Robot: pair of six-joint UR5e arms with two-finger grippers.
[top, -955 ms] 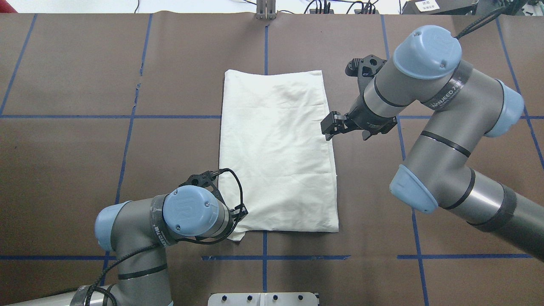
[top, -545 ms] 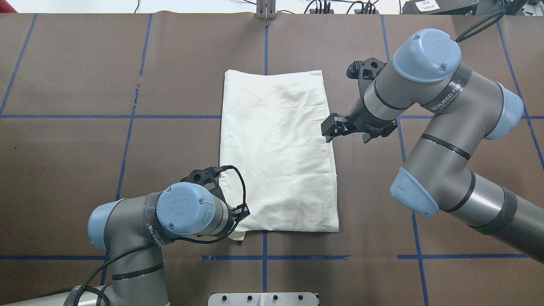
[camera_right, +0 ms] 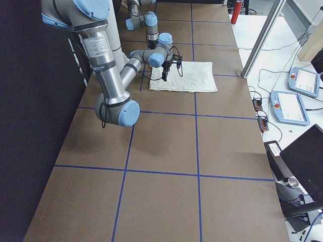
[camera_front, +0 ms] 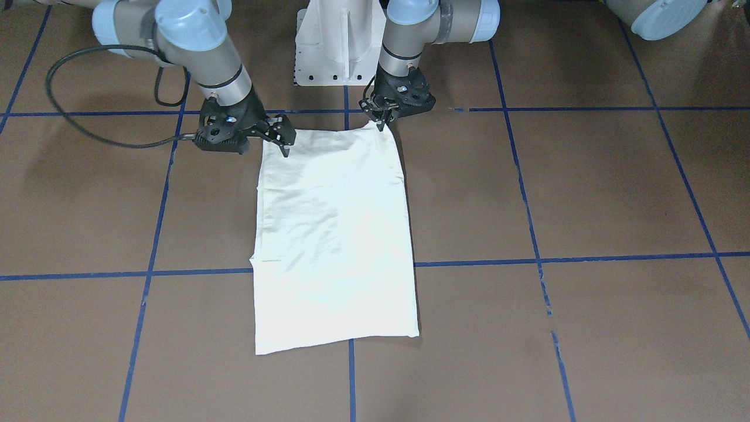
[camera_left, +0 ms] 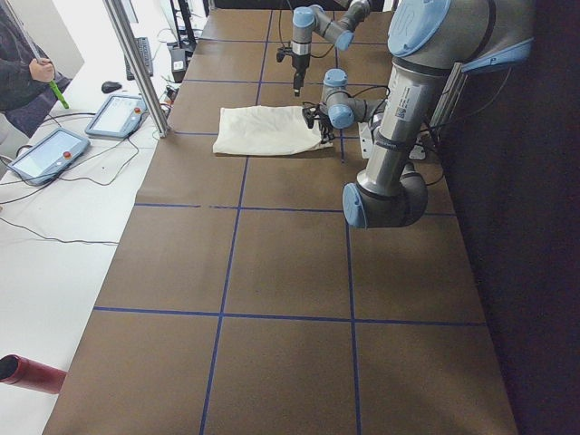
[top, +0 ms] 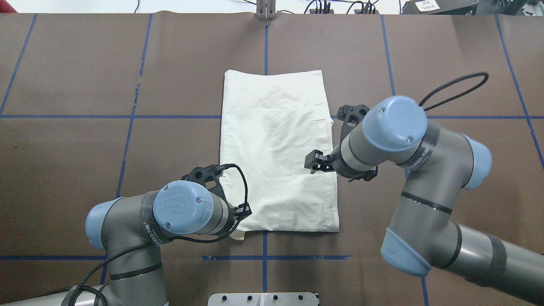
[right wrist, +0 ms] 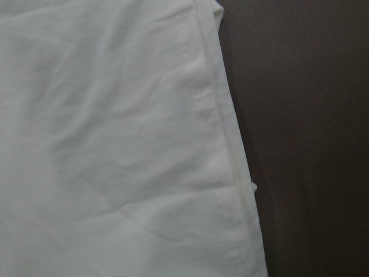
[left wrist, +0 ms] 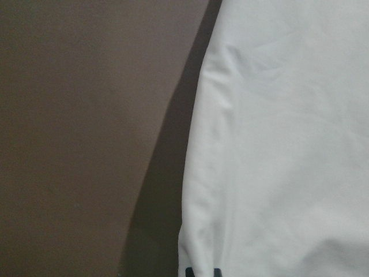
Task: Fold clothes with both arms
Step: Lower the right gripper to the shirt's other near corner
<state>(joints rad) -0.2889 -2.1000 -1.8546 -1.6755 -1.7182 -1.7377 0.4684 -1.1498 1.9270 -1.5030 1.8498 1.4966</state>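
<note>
The cream-white shirt [top: 276, 140] lies folded into a long rectangle at the table's middle, plain side up [camera_front: 334, 234]. My left gripper [camera_front: 381, 123] points down at the shirt's near-left corner, its tips pinched together on the cloth edge [left wrist: 202, 272]. In the overhead view the left wrist hides it. My right gripper [top: 312, 161] hangs open just above the shirt's right edge, somewhat short of the near-right corner [camera_front: 282, 138]. Only cloth [right wrist: 115, 144], its hem and the table beside it show in the right wrist view.
Brown table paper with blue tape lines [top: 127, 117] surrounds the shirt. The white pedestal base [camera_front: 340, 41] stands at the robot's edge. Beyond the far edge are a metal post [camera_left: 136, 63], tablets [camera_left: 45, 154] and a person [camera_left: 18, 63].
The right arm has swung toward the robot along the shirt's right edge, its gripper now over the lower half. The left arm has risen slightly, with its gripper still at the corner.
</note>
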